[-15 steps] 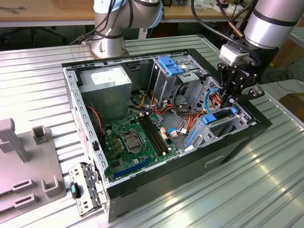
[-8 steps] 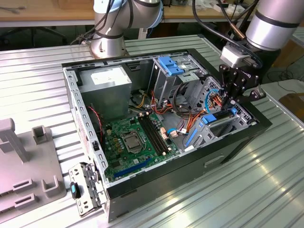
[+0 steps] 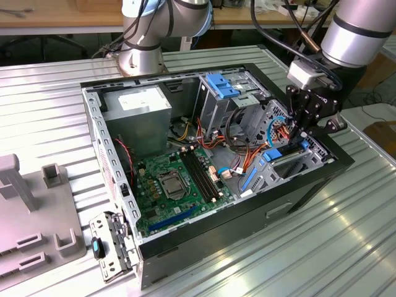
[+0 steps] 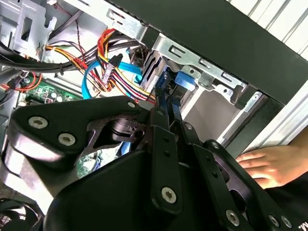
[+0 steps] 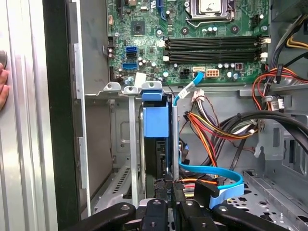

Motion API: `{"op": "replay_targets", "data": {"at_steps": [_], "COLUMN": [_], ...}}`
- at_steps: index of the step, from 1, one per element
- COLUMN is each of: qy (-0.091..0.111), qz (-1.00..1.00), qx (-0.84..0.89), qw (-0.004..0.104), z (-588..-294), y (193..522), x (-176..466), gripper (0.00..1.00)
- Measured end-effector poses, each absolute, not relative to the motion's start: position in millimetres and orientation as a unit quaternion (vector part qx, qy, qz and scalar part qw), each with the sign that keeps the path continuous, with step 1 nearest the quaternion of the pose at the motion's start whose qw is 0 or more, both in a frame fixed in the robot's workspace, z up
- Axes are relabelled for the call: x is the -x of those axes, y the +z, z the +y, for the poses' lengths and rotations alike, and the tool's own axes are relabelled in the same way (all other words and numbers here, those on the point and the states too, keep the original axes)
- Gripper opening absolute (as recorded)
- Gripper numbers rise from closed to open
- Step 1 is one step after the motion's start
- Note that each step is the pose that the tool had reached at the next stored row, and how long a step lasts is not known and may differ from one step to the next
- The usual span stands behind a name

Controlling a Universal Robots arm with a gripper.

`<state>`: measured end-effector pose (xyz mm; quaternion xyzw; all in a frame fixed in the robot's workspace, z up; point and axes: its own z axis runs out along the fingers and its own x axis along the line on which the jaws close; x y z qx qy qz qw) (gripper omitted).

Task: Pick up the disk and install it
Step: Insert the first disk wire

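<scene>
Ribbed metal tabletop [image 3: 55, 93] carries the open computer case [image 3: 247, 204]; at its right end the fingers [image 5: 169, 190] pinch the disk [image 5: 156, 120], standing on edge, long axis running straight down into the bay [image 5: 132, 144].

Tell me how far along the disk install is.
Pickup looks done: the disk stands on edge in the metal bay inside the case, with the gripper at its near end and fingers close together. Whether it is fully seated cannot be told.
</scene>
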<state>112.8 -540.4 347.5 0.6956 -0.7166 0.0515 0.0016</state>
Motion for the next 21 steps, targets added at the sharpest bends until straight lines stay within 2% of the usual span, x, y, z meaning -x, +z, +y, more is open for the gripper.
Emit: {"op": "replay_targets", "data": {"at_steps": [21], "qy": [0.051], "qz": [-0.725], "qx": [-0.686], "qw": [0.002], "z": [-543.9], "y": [346.8], "x": [-114.2], "gripper": [0.16]}}
